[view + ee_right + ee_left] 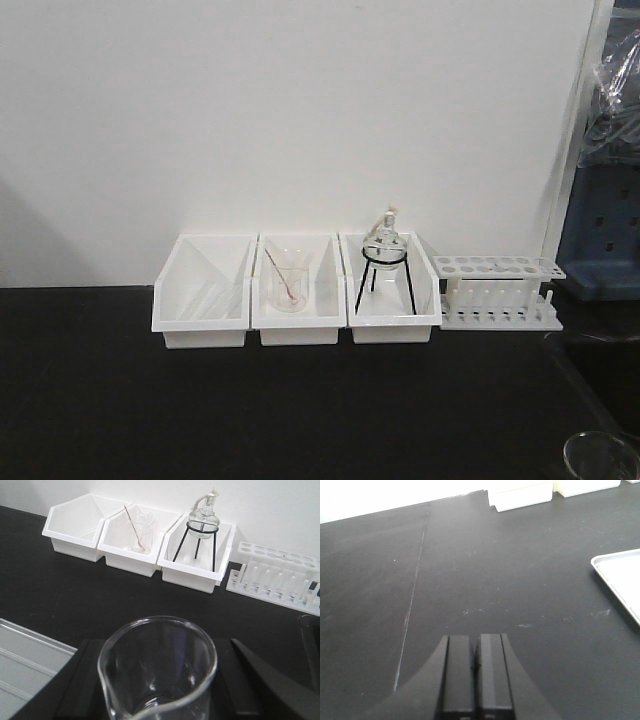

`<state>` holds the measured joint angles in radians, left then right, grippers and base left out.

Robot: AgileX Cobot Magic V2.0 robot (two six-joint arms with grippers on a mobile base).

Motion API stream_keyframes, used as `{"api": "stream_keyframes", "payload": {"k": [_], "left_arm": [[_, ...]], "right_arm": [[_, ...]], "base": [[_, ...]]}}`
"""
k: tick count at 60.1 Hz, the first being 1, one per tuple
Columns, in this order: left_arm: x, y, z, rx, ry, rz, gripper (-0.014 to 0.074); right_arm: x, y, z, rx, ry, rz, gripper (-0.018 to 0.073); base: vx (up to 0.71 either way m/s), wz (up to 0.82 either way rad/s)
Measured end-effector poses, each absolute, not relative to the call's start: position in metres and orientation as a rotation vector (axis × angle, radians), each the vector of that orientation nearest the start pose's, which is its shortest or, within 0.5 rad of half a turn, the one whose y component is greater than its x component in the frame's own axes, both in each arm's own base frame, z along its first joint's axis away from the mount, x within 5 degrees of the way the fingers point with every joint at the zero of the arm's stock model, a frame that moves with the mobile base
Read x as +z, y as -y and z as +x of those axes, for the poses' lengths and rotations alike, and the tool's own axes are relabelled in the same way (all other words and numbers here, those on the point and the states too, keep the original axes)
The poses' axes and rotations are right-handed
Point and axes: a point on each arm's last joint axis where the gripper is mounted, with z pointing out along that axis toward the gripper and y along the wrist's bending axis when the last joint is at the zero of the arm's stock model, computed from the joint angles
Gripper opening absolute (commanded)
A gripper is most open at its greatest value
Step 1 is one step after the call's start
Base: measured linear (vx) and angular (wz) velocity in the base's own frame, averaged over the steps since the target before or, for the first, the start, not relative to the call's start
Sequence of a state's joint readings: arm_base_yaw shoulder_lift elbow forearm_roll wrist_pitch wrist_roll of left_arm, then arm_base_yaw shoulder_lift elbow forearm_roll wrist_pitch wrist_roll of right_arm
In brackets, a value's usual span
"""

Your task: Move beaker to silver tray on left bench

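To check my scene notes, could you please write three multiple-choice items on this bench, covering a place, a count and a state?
1. The rod-holding beaker stands in: A) left bin B) middle bin C) tube rack.
2. White bins in a row: A) two B) four C) three.
3. The left hand is: A) shut, empty B) wide open C) gripping something.
Answers: 1 B, the front view shows it there; 2 C, three stand side by side; 3 A, its jaws meet with nothing between.
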<state>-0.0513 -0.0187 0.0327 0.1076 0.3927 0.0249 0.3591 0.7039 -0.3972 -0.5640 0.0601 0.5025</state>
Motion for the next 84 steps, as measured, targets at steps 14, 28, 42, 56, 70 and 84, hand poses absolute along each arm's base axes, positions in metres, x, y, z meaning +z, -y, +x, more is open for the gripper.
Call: {"api": "stream_keyframes", "payload": {"k": [14, 28, 42, 56, 70, 84], "left_arm": [[0.168, -0.001, 0.052, 0.089, -1.884, 0.138, 0.0001], [0.168, -0.001, 0.052, 0.089, -1.884, 0.138, 0.0001], [0.168, -0.001, 0.052, 0.089, -1.884, 0.138, 0.0001], [0.168, -0.001, 0.052, 0.089, -1.884, 0.138, 0.0001], [0.168, -0.001, 0.052, 0.089, -1.884, 0.138, 0.0001], [0.168, -0.001, 0.052, 0.089, -1.884, 0.138, 0.0001]], "right_arm": [[0.278, -0.049, 0.139, 0.179, -1.809, -0.362, -0.0011], [0.280, -0.051, 0.139, 0.200, -1.777, -0.370, -0.0011], [0.285, -0.059, 0.143, 0.264, -1.698, -0.406, -0.0011], [0.245, -0.090, 0.185, 0.361, -1.750, -0.592, -0.0011], [0.190, -0.129, 0.220, 0.582, -1.662, -0.819, -0.0011], [0.150, -0.149, 0.258, 0.696, -1.679, -0.815, -0.0011]], "base": [[0.00, 0.00], [0.00, 0.00], [0.00, 0.00], [0.00, 0.00], [0.00, 0.00], [0.00, 0.00]]}}
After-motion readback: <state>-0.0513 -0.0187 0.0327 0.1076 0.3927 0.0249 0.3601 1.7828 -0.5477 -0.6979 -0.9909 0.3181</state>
